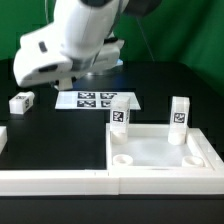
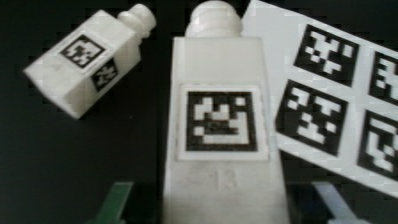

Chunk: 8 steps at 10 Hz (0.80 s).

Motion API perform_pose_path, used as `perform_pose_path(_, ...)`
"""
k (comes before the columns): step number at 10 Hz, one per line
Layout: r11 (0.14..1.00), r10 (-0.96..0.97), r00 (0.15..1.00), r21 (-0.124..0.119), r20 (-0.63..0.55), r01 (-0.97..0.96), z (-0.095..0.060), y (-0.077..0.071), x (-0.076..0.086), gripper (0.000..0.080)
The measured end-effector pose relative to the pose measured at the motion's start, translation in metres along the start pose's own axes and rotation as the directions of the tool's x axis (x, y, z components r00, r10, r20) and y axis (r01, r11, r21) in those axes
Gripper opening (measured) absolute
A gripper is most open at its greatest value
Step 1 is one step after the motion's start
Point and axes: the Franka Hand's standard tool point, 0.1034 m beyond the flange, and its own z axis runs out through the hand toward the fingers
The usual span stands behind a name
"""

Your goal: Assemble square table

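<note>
The white square tabletop lies at the exterior view's lower right, rim up. Two white tagged legs stand upright at its far corners. A third leg lies on the black table at the left. In the wrist view a fourth tagged leg lies lengthwise between the fingers of my gripper. The jaws are closed on it. Another leg lies beside it. In the exterior view the arm's white hand hides most of my fingers and of that fourth leg.
The marker board lies flat behind the tabletop and also shows in the wrist view, close beside the leg between my fingers. A long white border rail runs along the front, and a white piece sits at the left edge.
</note>
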Motion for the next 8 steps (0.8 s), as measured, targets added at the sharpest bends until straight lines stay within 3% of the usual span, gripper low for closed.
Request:
perform_pose_path(1, 1.0, -0.018, 1.0, -0.015, -0.012, 0.017, -0.008, -0.001, -0.004, 0.0291)
perform_pose_path(2, 1.0, -0.017, 1.0, -0.014, -0.023, 0.016, -0.006, 0.0, -0.002, 0.0291)
perform_pose_path(5, 1.0, -0.016, 0.972, -0.027, -0.235, 0.01, -0.017, 0.003, 0.006, 0.0291)
perform_pose_path(6, 1.0, 0.001, 0.97, -0.019, -0.242, -0.006, -0.038, -0.003, 0.008, 0.0291)
perform_pose_path(7, 0.999, -0.002, 0.95, -0.035, -0.313, -0.01, -0.08, -0.007, 0.022, 0.0291)
perform_pose_path(8, 0.998, -0.004, 0.928, -0.061, -0.372, -0.021, -0.11, -0.01, 0.03, 0.0291)
